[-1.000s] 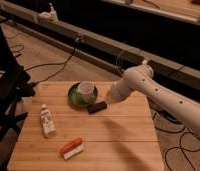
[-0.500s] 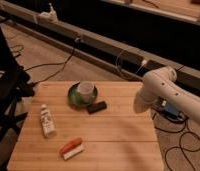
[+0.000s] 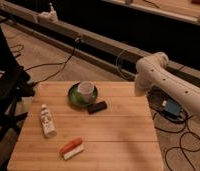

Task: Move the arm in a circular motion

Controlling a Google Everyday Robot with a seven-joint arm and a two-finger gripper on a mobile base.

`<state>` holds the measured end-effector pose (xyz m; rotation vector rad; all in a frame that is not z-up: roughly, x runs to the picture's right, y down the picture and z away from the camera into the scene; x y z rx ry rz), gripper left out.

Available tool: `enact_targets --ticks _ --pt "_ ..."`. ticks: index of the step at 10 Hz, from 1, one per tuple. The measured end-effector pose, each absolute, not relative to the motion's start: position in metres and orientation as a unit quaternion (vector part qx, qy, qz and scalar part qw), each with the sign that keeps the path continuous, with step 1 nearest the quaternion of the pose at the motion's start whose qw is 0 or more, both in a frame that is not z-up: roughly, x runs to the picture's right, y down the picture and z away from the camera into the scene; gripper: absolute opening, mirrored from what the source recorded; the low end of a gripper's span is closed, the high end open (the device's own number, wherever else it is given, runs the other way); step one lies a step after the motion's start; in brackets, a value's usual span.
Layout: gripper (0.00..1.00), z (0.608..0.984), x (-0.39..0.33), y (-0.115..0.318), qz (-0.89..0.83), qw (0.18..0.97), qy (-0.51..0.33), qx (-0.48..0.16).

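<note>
The arm (image 3: 165, 80) is held beyond the right edge of the surface (image 3: 118, 135). The gripper (image 3: 141, 89) is located just beside that edge; its open or closed state cannot be determined.

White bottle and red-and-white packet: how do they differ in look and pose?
The white bottle is longer and mostly white; the red-and-white packet is shorter and two-coloured. The bottle lies nearly front to back, the packet slanted, nearer the front edge. Both lie flat on the table. The gripper is in view; the arm is past the table's right edge.
</note>
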<state>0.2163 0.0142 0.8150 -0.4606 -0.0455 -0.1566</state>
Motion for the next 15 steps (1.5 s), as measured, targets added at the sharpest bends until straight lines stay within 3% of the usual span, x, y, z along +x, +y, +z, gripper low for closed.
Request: enact_targets --ticks 4,8,12,15 --pt "0.00 0.811 0.118 0.006 -0.137 0.964 -0.105 -0.202" --pt "0.00 0.762 0.067 0.074 -0.205 0.934 -0.181 -0.231" --pt "0.00 0.746 0.150 0.131 -0.172 0.930 -0.115 -0.303" --pt "0.00 0.765 0.249 0.111 -0.110 0.942 0.000 -0.316"
